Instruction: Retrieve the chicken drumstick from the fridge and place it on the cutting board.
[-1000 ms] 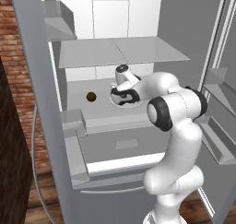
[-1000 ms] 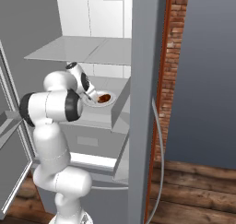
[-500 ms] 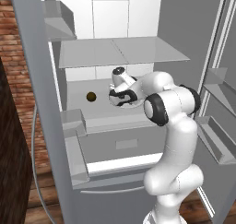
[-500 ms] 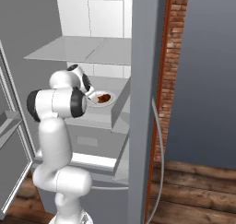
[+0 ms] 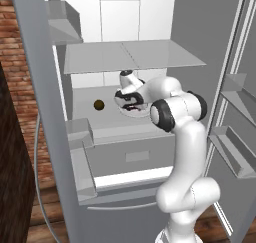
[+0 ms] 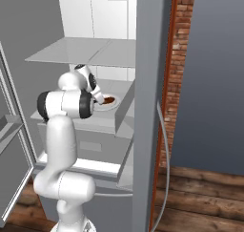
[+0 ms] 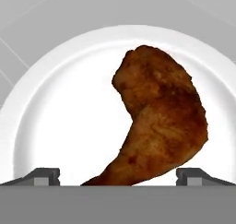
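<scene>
Fridge: one tall grey fridge with a white inside. Both of its doors stand wide open.

Shelves: two flat grey shelves inside. The upper shelf is over the arm's hand. The lower shelf holds the food.

Drawer: one drawer sits under the lower shelf.

Door bins: two bins on the door at the right of the left base view, and two more on the other door.

Plate: one round white plate lies on the lower shelf.

Chicken drumstick: one chicken drumstick, reddish-brown. It lies on the plate, thick end far from the hand, thin end pointing toward the hand. In the right base view a bit of it peeks out past the hand.

Small ball: one dark little ball on the same shelf, apart from the plate.

Gripper: one gripper, low over the plate and pointing down at the drumstick. Its two finger tips are spread wide. The thin end of the drumstick sits between them. The tips are not pinching it, and the gripper has hold of nothing.

Arm: one white arm reaches into the fridge under the upper shelf.

Wall: red bricks beside the fridge.

Floor: brown wood boards.
</scene>
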